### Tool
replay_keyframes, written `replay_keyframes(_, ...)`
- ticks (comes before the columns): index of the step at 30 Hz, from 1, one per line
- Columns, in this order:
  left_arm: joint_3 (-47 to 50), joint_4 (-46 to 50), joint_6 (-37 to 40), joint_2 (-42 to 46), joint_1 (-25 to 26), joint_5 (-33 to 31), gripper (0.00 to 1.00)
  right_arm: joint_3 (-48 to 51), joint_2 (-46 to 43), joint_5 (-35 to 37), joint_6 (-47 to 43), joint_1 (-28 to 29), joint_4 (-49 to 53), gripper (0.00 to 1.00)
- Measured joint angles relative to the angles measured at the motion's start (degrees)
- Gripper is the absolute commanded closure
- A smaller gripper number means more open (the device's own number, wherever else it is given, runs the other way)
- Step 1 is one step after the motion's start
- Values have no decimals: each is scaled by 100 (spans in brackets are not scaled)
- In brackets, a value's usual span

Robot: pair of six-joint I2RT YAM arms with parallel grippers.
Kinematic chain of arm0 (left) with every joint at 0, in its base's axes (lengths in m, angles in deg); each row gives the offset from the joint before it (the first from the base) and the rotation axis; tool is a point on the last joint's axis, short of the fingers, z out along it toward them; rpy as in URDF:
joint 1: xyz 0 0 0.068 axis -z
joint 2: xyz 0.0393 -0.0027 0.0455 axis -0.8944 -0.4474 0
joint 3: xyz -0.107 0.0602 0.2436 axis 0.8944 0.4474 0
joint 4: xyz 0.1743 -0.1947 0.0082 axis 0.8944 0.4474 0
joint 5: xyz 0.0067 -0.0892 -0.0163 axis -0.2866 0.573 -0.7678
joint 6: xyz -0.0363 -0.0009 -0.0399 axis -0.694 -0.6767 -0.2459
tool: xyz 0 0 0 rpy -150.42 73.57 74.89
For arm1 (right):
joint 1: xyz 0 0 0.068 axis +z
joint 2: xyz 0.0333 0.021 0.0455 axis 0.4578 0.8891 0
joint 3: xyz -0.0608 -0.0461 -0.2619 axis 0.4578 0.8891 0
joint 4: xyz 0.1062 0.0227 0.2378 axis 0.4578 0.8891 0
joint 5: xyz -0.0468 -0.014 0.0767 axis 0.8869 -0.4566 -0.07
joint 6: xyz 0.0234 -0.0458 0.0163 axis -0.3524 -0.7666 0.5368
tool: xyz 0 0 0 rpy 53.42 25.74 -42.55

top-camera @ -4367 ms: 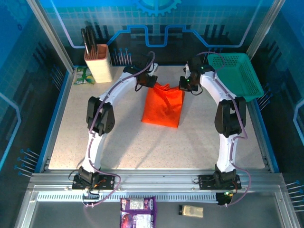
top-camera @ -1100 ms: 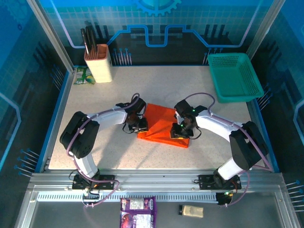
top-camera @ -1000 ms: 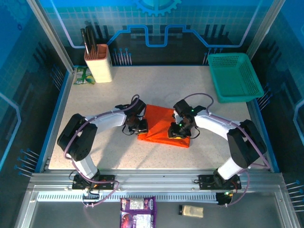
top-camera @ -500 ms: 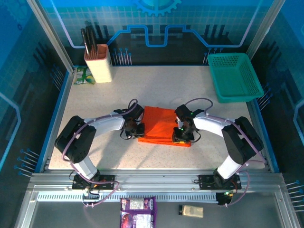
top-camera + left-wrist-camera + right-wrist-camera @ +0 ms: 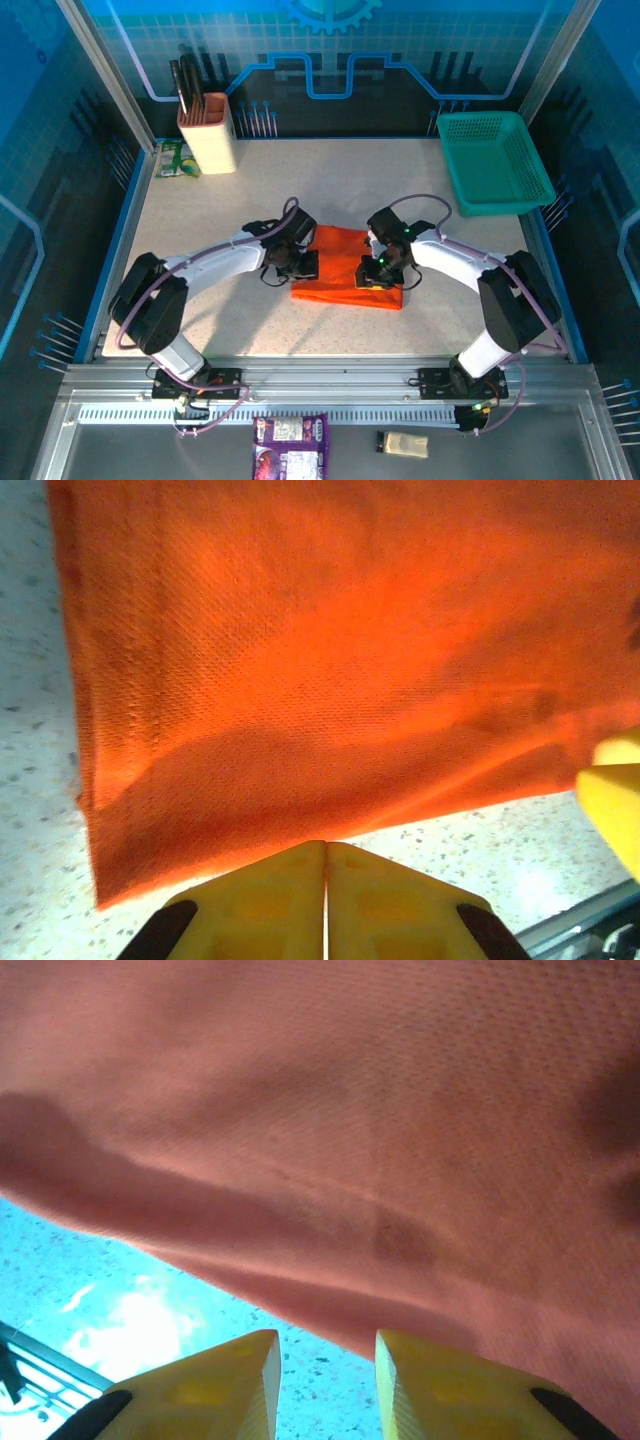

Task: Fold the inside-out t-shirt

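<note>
Shifted slightly, closed left tool point(image 5: 325, 852) and slightly parted right tool point(image 5: 327, 1348) flank the t-shirt point(image 5: 342, 276).

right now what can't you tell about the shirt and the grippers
- top external: side edges of the t-shirt, under the left gripper and right gripper.
- left wrist: whether the shut left gripper pinches cloth; the hem sits right at its tips.
- right wrist: the t-shirt's extent, cut off at top and sides.
</note>
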Motion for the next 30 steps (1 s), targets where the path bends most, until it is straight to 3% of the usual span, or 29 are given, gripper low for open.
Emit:
replay_keyframes(6,704,-103,-122,-356,-11,105,94,334,304,264,-44,-201,-26,68)
replay_keyframes(13,787,-55,-142,-35,-15,188,92,413,24,151,-72,-236,63,68)
replay_keyframes(18,-103,260,-52,-81,-39,151,93,31,-87,-15,-162,-426,153,68)
replay_keyframes(23,-1294,280,199,-741,-138,-50,94,-308,15,-212,-345,-951,70,68)
replay_keyframes(30,-1519,284,487,-1773,-529,-452,95,-376,684,-457,-610,-1482,-168,68)
